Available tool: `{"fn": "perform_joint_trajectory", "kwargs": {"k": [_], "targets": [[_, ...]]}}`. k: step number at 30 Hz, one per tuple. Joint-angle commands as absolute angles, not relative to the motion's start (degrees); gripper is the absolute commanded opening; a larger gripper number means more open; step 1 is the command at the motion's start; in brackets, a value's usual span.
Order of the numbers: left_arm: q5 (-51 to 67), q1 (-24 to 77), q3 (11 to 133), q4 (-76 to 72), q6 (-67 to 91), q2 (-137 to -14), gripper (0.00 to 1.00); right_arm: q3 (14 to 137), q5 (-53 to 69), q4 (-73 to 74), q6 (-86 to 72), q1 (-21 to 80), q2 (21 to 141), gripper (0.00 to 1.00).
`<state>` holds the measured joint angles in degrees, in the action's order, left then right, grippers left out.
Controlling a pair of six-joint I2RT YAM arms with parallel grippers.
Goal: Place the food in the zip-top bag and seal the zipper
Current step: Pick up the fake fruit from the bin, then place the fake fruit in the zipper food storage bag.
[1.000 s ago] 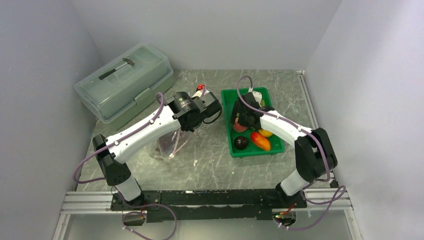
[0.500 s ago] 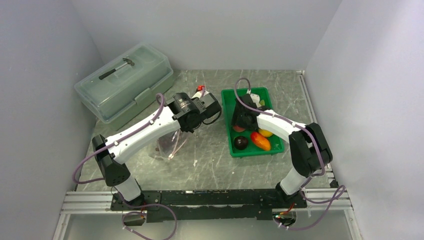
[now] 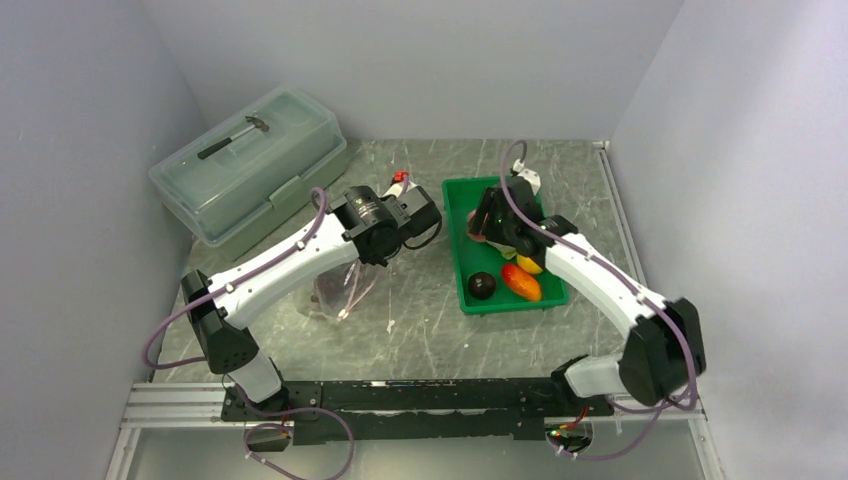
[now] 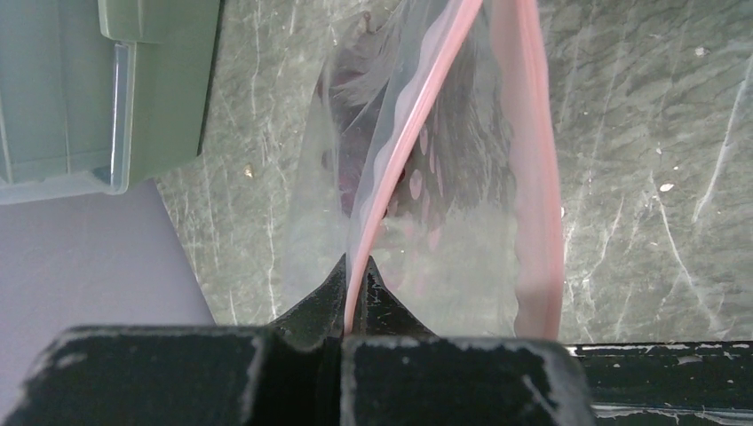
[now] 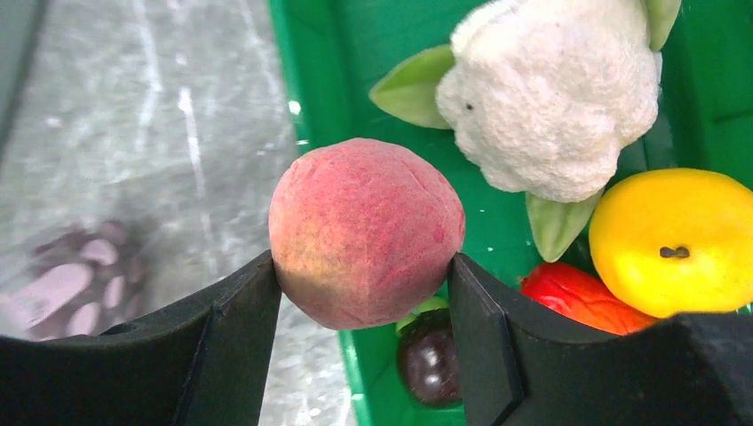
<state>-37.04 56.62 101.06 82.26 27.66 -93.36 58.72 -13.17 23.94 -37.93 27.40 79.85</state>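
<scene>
Right gripper (image 5: 364, 266) jaws pinch the peach (image 5: 366, 232); recommend lifting it higher, then carrying it into the bag (image 4: 462, 204), whose zipper (image 4: 533, 177) left gripper (image 4: 357, 271) jaws pinch.

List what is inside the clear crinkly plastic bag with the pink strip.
A dark purple grape bunch shows through the clear plastic bag. Folds and glare blur the rest, so anything else inside cannot be told.
</scene>
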Motion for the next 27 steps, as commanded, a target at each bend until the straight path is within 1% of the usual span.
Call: {"fn": "perform_joint_trajectory", "kwargs": {"k": [1, 11, 17, 23, 27], "targets": [[-35.28, 56.87, 103.96, 81.05, 27.52, -91.48, 0.00, 57.32, -8.48, 21.41, -37.22, 27.65, 71.70, 0.29], [-31.31, 57.05, 106.78, 78.35, 26.76, -94.07, 0.00, 51.72, 7.83, 14.33, -36.64, 27.94, 55.54, 0.27], [-30.85, 57.37, 108.62, 78.11, 27.06, -96.95, 0.00, 49.00, 16.62, 8.89, -37.51, 28.05, 47.12, 0.27], [-31.18, 57.65, 110.57, 78.86, 27.80, -98.47, 0.00, 47.21, 23.45, 4.72, -37.89, 28.33, 43.09, 0.25], [-31.20, 57.83, 111.73, 79.59, 28.28, -98.91, 0.00, 46.21, 25.21, 2.27, -38.45, 28.94, 42.80, 0.24]]}}
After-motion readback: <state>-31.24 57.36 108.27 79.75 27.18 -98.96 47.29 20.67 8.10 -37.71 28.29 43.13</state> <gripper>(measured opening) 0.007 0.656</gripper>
